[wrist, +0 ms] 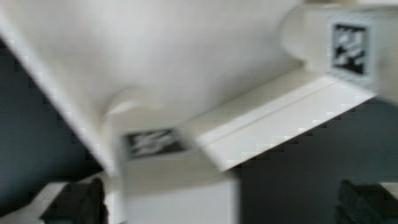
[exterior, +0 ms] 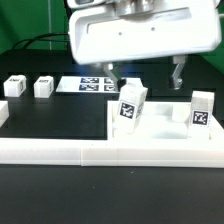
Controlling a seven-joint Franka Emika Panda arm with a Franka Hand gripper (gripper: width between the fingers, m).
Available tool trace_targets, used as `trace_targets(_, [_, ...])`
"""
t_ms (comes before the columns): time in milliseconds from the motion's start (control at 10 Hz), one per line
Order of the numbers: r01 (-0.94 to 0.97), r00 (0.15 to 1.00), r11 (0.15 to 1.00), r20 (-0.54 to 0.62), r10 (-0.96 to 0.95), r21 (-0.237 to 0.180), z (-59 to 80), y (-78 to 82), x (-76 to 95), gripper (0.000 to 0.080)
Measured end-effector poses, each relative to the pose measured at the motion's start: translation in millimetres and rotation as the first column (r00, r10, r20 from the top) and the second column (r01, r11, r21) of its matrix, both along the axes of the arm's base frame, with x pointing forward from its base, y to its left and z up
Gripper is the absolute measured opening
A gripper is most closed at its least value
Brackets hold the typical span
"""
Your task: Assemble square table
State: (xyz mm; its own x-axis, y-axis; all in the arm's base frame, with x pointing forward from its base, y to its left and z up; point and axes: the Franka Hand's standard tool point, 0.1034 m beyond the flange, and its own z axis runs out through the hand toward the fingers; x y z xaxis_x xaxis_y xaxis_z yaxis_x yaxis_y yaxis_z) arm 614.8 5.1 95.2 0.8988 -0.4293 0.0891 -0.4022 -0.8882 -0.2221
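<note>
The square tabletop (exterior: 160, 128) lies white and flat in the right half of the exterior view. Two tagged legs stand on it: one (exterior: 130, 105) near the exterior view's middle, one (exterior: 202, 110) at its right. My gripper (exterior: 146, 78) hangs open just above and behind them, holding nothing. In the wrist view the near leg (wrist: 169, 180) with its tag runs between my dark fingertips (wrist: 71, 205), closer to this one and apart from the other. The gripper (wrist: 222, 205) is wide open there. The second leg (wrist: 342, 45) and the tabletop (wrist: 160, 50) show beyond.
Two more legs (exterior: 15, 85) (exterior: 43, 87) lie on the black table at the exterior view's left. The marker board (exterior: 95, 83) lies behind the tabletop. A long white border rail (exterior: 110, 152) runs along the front.
</note>
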Motion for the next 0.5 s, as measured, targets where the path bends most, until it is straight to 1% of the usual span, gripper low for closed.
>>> trace_targets(100, [0.042, 0.999, 0.999, -0.022, -0.042, -0.009, -0.5, -11.9, -5.9, 0.0649])
trace_targets(200, [0.026, 0.999, 1.000, -0.019, -0.026, -0.007, -0.6, -3.7, -3.0, 0.0649])
trace_targets(500, [0.023, 1.000, 1.000, -0.020, -0.023, -0.008, -1.3, -3.9, -3.2, 0.0649])
